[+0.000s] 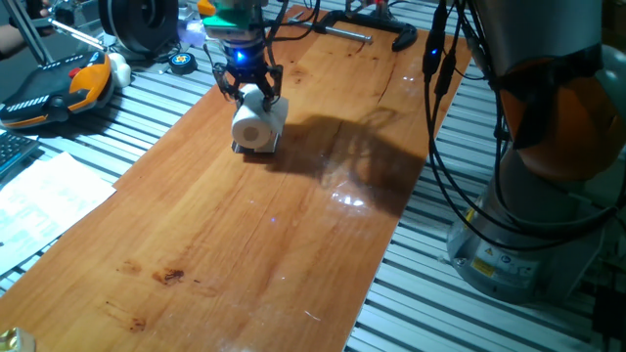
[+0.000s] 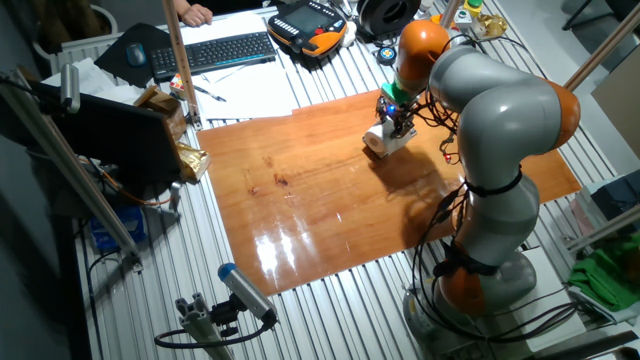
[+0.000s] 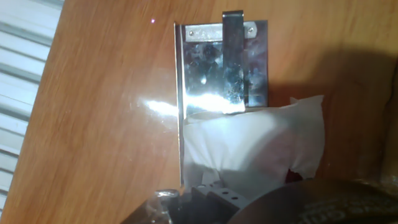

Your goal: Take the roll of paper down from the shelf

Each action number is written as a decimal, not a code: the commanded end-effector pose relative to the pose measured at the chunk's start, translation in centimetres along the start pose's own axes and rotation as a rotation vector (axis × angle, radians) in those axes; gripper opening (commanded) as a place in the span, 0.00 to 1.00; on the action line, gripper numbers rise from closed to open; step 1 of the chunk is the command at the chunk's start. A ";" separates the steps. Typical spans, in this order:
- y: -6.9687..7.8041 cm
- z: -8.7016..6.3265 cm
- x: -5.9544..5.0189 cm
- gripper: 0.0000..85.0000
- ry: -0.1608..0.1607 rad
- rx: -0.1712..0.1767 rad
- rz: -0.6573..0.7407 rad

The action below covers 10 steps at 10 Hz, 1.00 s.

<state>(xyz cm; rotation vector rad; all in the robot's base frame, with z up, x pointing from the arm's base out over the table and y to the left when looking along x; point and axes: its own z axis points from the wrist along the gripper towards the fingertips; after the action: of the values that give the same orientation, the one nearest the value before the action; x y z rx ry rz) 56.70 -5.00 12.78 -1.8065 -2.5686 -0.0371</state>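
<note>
The roll of paper (image 1: 257, 124) is a small white cylinder lying on the shelf (image 1: 256, 148), a thin dark metal stand on the wooden board, with its hollow core facing this fixed view. My gripper (image 1: 250, 90) comes down from above, with a black finger on each side of the roll's upper part, closed against it. The other fixed view shows the roll (image 2: 381, 140) under the gripper (image 2: 396, 120). In the hand view the shiny shelf plate (image 3: 224, 68) lies beyond the crumpled white paper (image 3: 255, 149), which still rests on it. The fingertips are hidden there.
A black clamp (image 1: 377, 27) lies at the board's far end. An orange and black handset (image 1: 59, 88) and paper sheets (image 1: 49, 196) lie left of the board. The robot base (image 1: 533, 215) and its hanging cables (image 1: 440, 117) stand on the right. A keyboard (image 2: 215, 50) lies left of the board.
</note>
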 end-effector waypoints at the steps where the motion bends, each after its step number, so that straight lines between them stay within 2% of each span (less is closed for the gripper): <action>1: 0.0 0.2 0.1 0.01 0.012 -0.004 0.006; 5: -0.4 0.3 0.5 0.01 0.046 -0.011 0.024; 10: -0.3 0.4 0.3 0.01 0.034 0.000 0.042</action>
<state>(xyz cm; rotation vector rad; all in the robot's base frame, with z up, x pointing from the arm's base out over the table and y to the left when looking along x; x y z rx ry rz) 56.33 -4.82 12.38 -1.8418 -2.5074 -0.0670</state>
